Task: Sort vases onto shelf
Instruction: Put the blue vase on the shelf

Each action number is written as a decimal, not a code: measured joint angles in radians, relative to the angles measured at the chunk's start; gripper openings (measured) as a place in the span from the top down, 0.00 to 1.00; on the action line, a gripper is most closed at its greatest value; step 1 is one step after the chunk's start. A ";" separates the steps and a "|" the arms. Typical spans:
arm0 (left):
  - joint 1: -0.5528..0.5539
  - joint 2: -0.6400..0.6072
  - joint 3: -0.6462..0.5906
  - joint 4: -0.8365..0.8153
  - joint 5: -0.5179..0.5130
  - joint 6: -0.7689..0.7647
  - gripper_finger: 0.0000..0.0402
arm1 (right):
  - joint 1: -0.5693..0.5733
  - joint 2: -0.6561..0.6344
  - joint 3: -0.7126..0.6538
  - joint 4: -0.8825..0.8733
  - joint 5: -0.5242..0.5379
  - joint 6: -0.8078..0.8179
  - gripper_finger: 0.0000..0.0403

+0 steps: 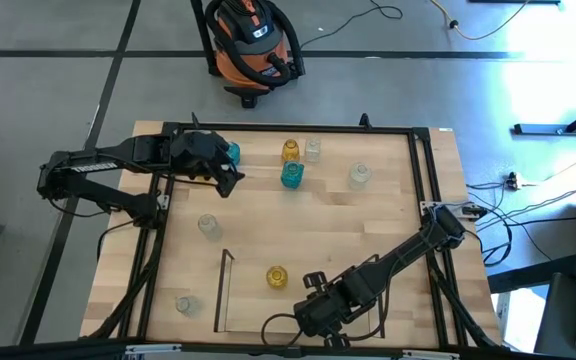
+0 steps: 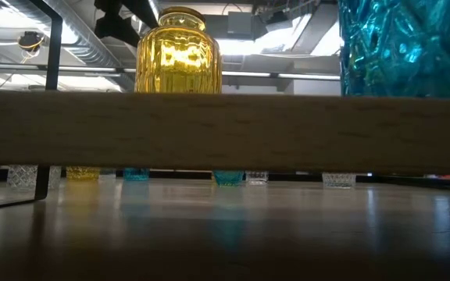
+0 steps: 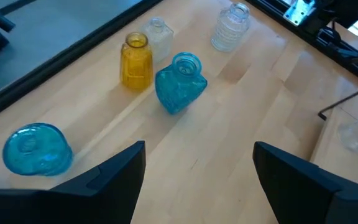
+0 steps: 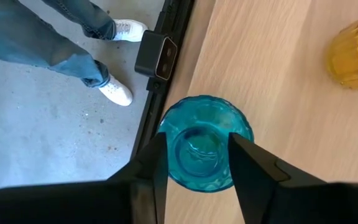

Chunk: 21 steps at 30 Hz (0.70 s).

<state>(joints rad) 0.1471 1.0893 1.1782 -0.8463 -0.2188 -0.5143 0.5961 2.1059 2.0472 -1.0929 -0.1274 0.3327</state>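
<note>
A teal vase [image 4: 205, 144] stands upright on the shelf [image 1: 250, 305], right at the table's near edge. My right gripper [image 4: 197, 142] points down over it, open, one finger on each side of its neck; in the high view the gripper [image 1: 315, 303] hides it. A yellow vase [image 1: 276, 276] stands beside it on the shelf; the low view shows the yellow vase [image 2: 178, 51] and the teal vase [image 2: 405, 47] on the board. My left gripper [image 3: 197, 180] hovers open at the far left, near a round teal vase [image 3: 36, 149]. My right gripper's fingers [image 4: 159, 163] come from above and stand on either side of the teal vase's neck [image 4: 199, 127]. Whether they touch it I cannot tell. The vase stands upright on its base on the shelf board.
At the far side stand a yellow vase [image 1: 290, 150], a clear one [image 1: 313, 150], a teal one [image 1: 292, 175] and another clear one [image 1: 359, 175]. Clear vases [image 1: 208, 225] [image 1: 184, 304] stand left of the shelf rail [image 1: 224, 290]. A person's legs [image 4: 73, 56] are beyond the near edge.
</note>
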 joint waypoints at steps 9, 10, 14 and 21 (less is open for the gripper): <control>0.000 0.000 0.000 0.000 0.003 0.000 0.28 | 0.000 0.000 0.000 0.015 0.002 0.003 0.68; 0.000 0.000 0.000 0.000 0.003 0.000 0.28 | 0.000 0.000 0.000 0.019 0.000 0.003 0.68; 0.000 0.000 0.000 0.000 0.003 0.000 0.28 | -0.001 0.000 0.008 0.011 -0.015 0.006 0.68; 0.000 0.000 0.000 0.000 0.003 0.000 0.28 | -0.017 0.000 0.115 -0.040 0.035 0.000 0.67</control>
<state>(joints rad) 0.1471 1.0893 1.1783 -0.8459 -0.2153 -0.5144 0.5792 2.1056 2.1622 -1.1332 -0.0923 0.3324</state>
